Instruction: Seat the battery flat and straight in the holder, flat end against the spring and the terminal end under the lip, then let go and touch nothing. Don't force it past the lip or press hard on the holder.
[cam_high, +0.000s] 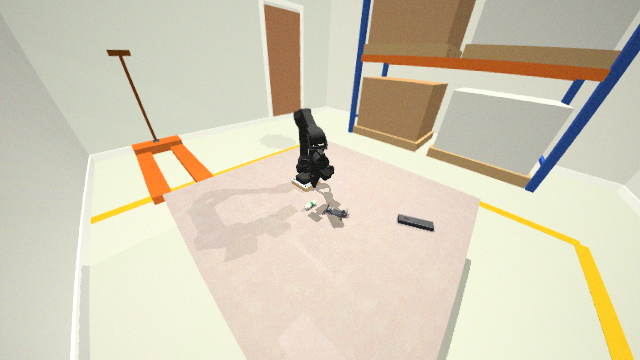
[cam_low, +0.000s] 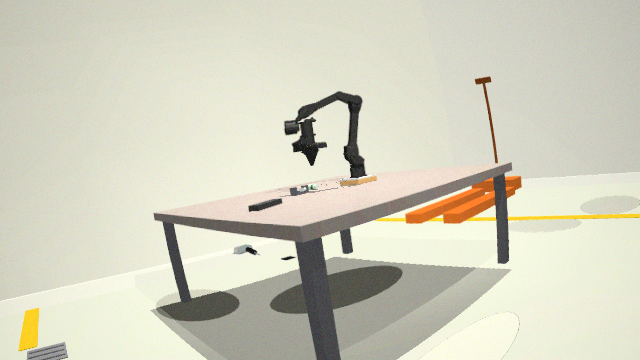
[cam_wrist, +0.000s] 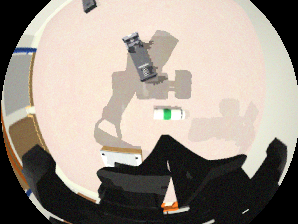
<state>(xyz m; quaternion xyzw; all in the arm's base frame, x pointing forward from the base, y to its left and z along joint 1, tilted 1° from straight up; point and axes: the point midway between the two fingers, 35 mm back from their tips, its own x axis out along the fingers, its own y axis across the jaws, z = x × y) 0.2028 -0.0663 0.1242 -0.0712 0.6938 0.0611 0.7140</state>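
Note:
The battery, white with a green band, lies on its side on the table, outside the holder. In the wrist view its narrow terminal end seems to point right. The dark grey holder lies close by, with its spring at the end nearer the battery; no battery is in it. My gripper is shut and empty, and hangs well above the table. In the wrist view its tips are just below the battery. In the top view the arm partly hides the fingers.
A black bar-shaped block lies on the table, farther from the arm's base than the holder. The arm's white and tan base plate stands on the table behind the battery.

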